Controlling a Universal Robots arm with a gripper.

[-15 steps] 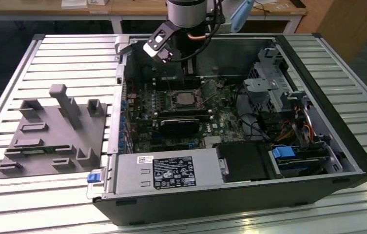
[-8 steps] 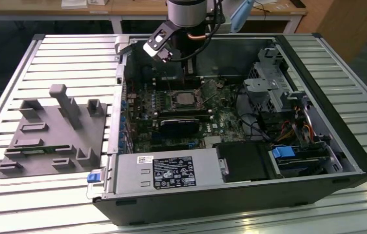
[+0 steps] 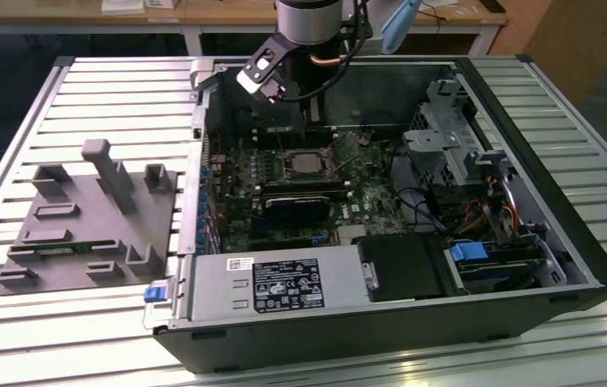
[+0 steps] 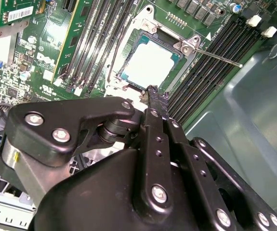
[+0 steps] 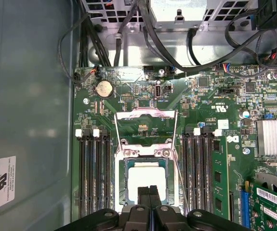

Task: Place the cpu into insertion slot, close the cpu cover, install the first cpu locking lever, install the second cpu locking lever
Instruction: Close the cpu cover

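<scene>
The cpu, a pale silvery square, lies flat in the insertion slot on the green board. It shows in the second wrist view and the exterior view too. The cpu cover, a thin silvery frame with a window, is swung back open beyond the slot. A thin locking lever juts out from one corner of the slot. My gripper is shut with nothing between its black fingers. Its tip hangs over the near edge of the cpu. Whether it touches the cpu I cannot tell.
The open computer case lies on a slatted table. Long black memory slots flank the socket on both sides. Cables, a finned heatsink, a drive cage and the power supply crowd around. A grey fixture sits at the exterior view's left.
</scene>
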